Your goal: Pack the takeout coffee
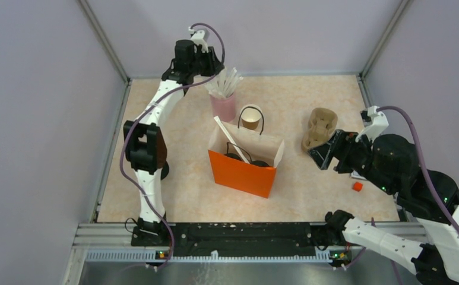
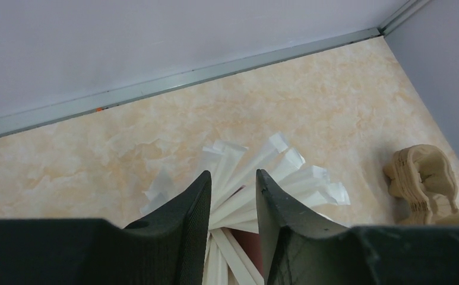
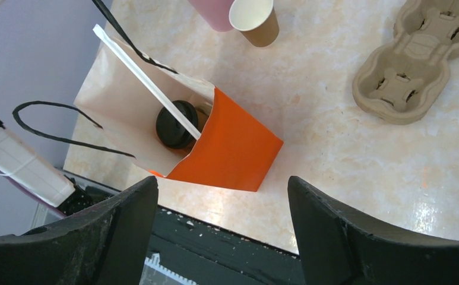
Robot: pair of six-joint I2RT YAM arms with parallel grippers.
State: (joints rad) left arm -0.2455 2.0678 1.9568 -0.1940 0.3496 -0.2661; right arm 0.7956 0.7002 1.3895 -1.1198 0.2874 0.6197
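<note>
Takeout coffee is partly packed: two cups with black lids (image 1: 234,157) sit deep in the orange bag (image 1: 244,175) at the middle of the table (image 1: 182,127), and one brown cup without a lid (image 1: 250,122) stands just behind the bag, beside the pink cup (image 1: 222,108).

The left gripper (image 2: 233,178) hangs over the white straws (image 2: 292,160) with its jaws narrow but not closed. I cannot tell if they touch any straw. I think they could catch several wrapped straws together, or pull the light pink cup over onto the open cup. The right gripper (image 3: 221,184) has wide jaws, holds nothing, and hovers near the pulp carrier (image 1: 320,127).

The bag is thin, creased paper with black cord handles, and one long straw (image 3: 146,80) leans out of it, so a push there may tip the bag. The lids look smooth and shiny. The carrier is rough and rounded.
</note>
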